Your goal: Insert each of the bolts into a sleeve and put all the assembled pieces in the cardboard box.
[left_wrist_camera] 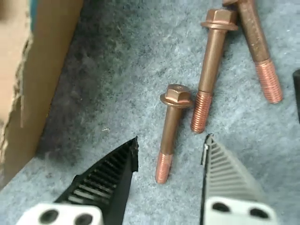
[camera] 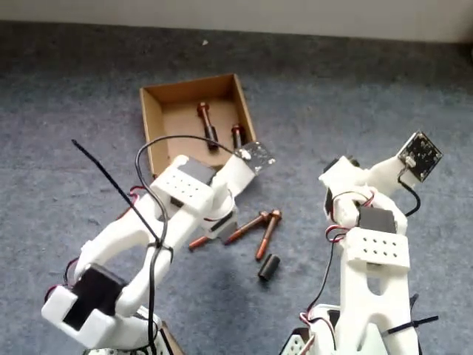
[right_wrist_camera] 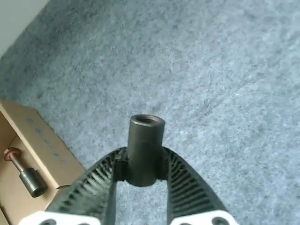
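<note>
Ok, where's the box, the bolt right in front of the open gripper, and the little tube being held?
cardboard box (camera: 177,122): high view, bare floor inside it.
bolt (left_wrist_camera: 170,129): left wrist view, middle of its shaft.
sleeve (right_wrist_camera: 144,145): right wrist view, its dark side wall.

Seen from above, the left arm (camera: 185,194) covers part of the near wall of the cardboard box (camera: 151,126) and one end of the leftmost loose bolt (camera: 198,242). At the left wrist, the frame edge cuts off the head of the farthest bolt (left_wrist_camera: 260,51) and all but a sliver of a dark sleeve (left_wrist_camera: 296,82). The right gripper (right_wrist_camera: 140,157) hides only the gripped sides of the held sleeve (right_wrist_camera: 146,133) between its fingers (right_wrist_camera: 93,183).
</note>
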`<state>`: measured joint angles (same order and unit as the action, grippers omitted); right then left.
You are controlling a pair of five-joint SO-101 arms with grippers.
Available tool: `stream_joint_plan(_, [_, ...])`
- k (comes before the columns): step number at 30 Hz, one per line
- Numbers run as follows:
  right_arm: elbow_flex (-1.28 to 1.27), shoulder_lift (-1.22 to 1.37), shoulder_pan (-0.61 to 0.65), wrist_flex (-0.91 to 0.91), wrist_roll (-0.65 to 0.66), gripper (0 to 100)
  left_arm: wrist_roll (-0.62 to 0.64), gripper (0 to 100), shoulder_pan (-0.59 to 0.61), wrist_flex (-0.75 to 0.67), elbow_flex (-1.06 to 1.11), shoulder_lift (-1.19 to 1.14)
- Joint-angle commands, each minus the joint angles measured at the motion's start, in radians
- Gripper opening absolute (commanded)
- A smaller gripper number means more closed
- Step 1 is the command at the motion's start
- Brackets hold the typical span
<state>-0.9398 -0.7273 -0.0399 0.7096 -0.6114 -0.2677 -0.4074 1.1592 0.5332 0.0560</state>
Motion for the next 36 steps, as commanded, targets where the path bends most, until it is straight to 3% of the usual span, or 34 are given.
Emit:
stream_joint_plan(1, [0.005, -0.036, -0.012, -0.019, -0.012, 0.4, -0.009, 17, -0.016, -0.011, -0.099, -0.099])
stream_joint_plan(9, [0.005, -0.036, -0.010, -0.018, -0.012, 0.4, -0.009, 15, -0.018, -0.005, -0.226, -0.337])
stream_joint_plan(14, [0.005, -0.036, -0.008, -0.018, -0.012, 0.4, -0.006, 14, -0.024, -0.005, -0.260, -0.361])
stream_joint_plan(20, [0.004, -0.047, -0.005, -0.013, -0.011, 0.4, -0.003, 1, -0.068, -0.009, -0.255, -0.358])
stream_joint_plan(22, [-0.008, -0.047, -0.005, -0.013, -0.011, 0.4, 0.012, 1, -0.071, -0.005, -0.254, -0.346])
stream_joint_plan(28, [-0.030, -0.088, 0.051, -0.013, 0.091, 0.4, 0.074, 0, -0.028, -0.011, -0.133, -0.071])
stream_joint_plan(32, [-0.120, -0.257, 0.125, -0.013, 0.117, 0.4, 0.083, 0, 0.013, -0.080, 0.035, 0.197])
stream_joint_plan(36, [-0.234, -0.475, 0.223, -0.018, 0.118, 0.4, 0.169, 0, 0.070, -0.166, 0.197, 0.453])
